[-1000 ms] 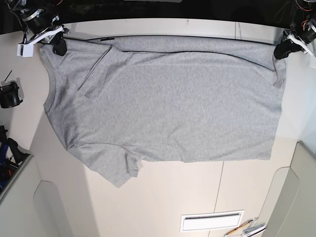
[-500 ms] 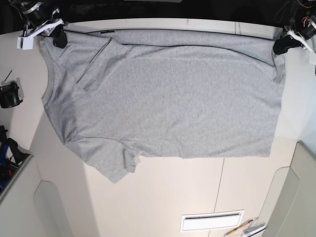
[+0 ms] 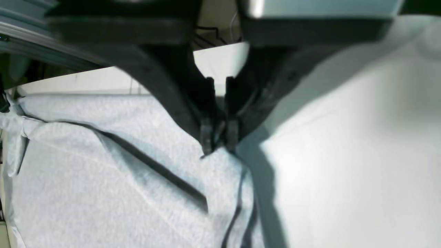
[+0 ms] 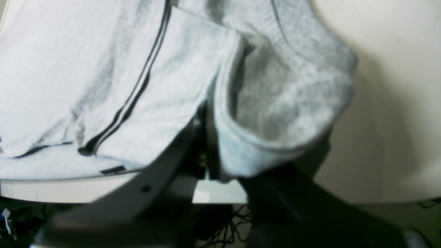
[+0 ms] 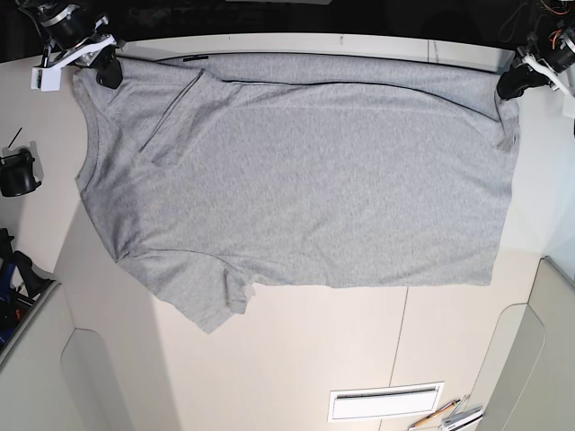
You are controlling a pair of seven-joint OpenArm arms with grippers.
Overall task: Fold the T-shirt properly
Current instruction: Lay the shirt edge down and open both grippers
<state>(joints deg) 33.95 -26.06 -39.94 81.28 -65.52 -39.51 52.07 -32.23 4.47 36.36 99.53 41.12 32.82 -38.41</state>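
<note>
The grey T-shirt (image 5: 305, 171) lies spread on the white table (image 5: 296, 359), plain side up, collar at the left, hem at the right. One sleeve (image 5: 202, 301) sticks out at the front left. My right gripper (image 5: 106, 74) is shut on the shirt's far left corner by the shoulder; the right wrist view shows bunched grey cloth (image 4: 275, 103) between its fingers. My left gripper (image 5: 509, 85) is shut on the far right hem corner; the left wrist view shows the fingers (image 3: 206, 137) pinching the cloth edge (image 3: 220, 162). No lettering shows.
A black object (image 5: 18, 171) sits at the table's left edge. A white vent-like slot (image 5: 384, 401) and some tools (image 5: 445, 416) lie at the front. Light panels (image 5: 539, 350) stand at the right front. The table's far edge runs just behind both grippers.
Both grippers pulled the shirt's far edge further back toward the table's far edge, drawing the whole shirt back a little. Since half a second ago almost nothing has moved.
</note>
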